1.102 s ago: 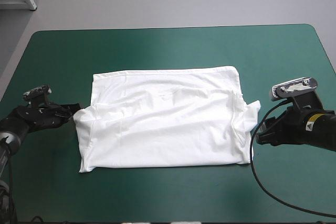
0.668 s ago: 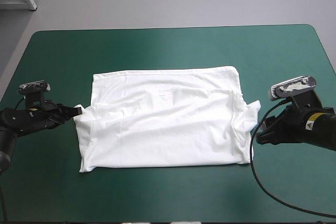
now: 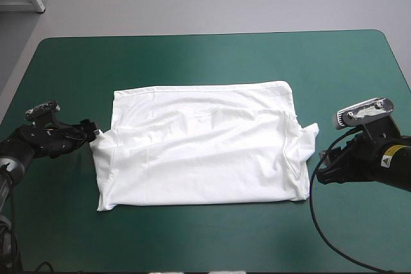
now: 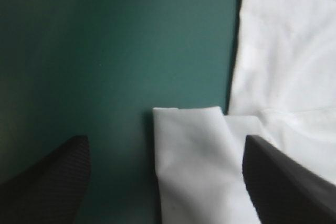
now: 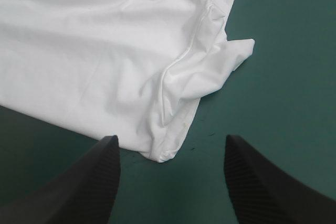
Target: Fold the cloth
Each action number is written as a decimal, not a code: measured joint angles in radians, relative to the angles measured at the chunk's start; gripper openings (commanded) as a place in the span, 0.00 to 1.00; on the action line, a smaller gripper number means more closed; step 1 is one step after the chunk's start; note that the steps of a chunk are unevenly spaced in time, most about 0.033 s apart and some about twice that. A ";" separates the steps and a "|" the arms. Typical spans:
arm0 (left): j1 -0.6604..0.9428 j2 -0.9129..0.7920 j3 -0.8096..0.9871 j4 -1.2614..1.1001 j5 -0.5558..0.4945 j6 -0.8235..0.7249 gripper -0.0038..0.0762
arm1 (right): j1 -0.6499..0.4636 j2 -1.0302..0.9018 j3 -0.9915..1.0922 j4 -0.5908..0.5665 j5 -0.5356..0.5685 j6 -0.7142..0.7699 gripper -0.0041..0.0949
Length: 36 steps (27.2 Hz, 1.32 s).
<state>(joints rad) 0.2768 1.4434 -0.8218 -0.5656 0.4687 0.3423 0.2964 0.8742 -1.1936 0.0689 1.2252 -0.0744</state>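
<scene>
High view — white T-shirt lies flat on the teal-green counter, its sleeve between the open left jaws, its corner just ahead of the open right jaws — a shallow pinch might miss layers.

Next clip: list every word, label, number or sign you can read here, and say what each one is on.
No text can be read in any view.
On the right arm, a small yellow sticker with a dark mark: too small to read.
On the white short-sleeved T-shirt: no print or label shows.
On the teal-green table cover: no marking.
</scene>
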 measured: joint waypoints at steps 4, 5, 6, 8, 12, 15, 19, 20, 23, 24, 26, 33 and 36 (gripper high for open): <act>0.000 0.104 -0.005 -0.114 -0.043 0.089 0.77 | 0.000 0.000 0.000 -0.007 0.001 0.007 0.60; 0.000 0.117 -0.010 -0.144 -0.057 0.111 0.76 | 0.000 0.000 0.000 -0.014 0.002 0.011 0.60; 0.000 0.129 -0.013 -0.169 -0.069 0.127 0.75 | 0.000 -0.001 0.000 -0.027 0.002 0.014 0.60; 0.000 0.140 -0.018 -0.188 -0.080 0.138 0.68 | 0.000 -0.001 0.000 -0.042 0.002 0.018 0.60; 0.004 0.152 -0.021 -0.242 -0.084 0.171 0.49 | 0.000 -0.001 0.000 -0.069 0.002 0.019 0.60; 0.005 0.159 -0.017 -0.297 -0.069 0.211 0.42 | 0.000 -0.001 0.000 -0.086 0.002 0.025 0.60; 0.005 0.159 0.007 -0.329 -0.058 0.247 0.38 | 0.000 -0.001 0.000 -0.094 0.002 0.026 0.60; 0.005 0.158 0.016 -0.337 -0.061 0.254 0.35 | 0.000 -0.001 0.000 -0.094 0.001 0.026 0.60; 0.005 0.153 0.041 -0.362 -0.080 0.275 0.25 | 0.000 -0.001 0.000 -0.095 -0.002 0.026 0.60; 0.005 0.149 0.047 -0.366 -0.086 0.278 0.21 | 0.000 -0.001 0.000 -0.095 -0.003 0.026 0.60; 0.005 0.145 0.054 -0.367 -0.088 0.282 0.11 | 0.000 -0.001 0.000 -0.095 -0.004 0.026 0.60; 0.005 0.078 0.087 -0.339 -0.053 0.287 0.07 | 0.000 -0.001 0.000 -0.085 -0.005 0.026 0.60; 0.005 0.019 0.098 -0.337 -0.034 0.290 0.07 | 0.000 -0.001 0.000 -0.077 -0.005 0.026 0.60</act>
<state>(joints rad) 0.2819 1.4625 -0.7241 -0.9026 0.4350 0.6325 0.2964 0.8729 -1.1936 -0.0084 1.2200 -0.0483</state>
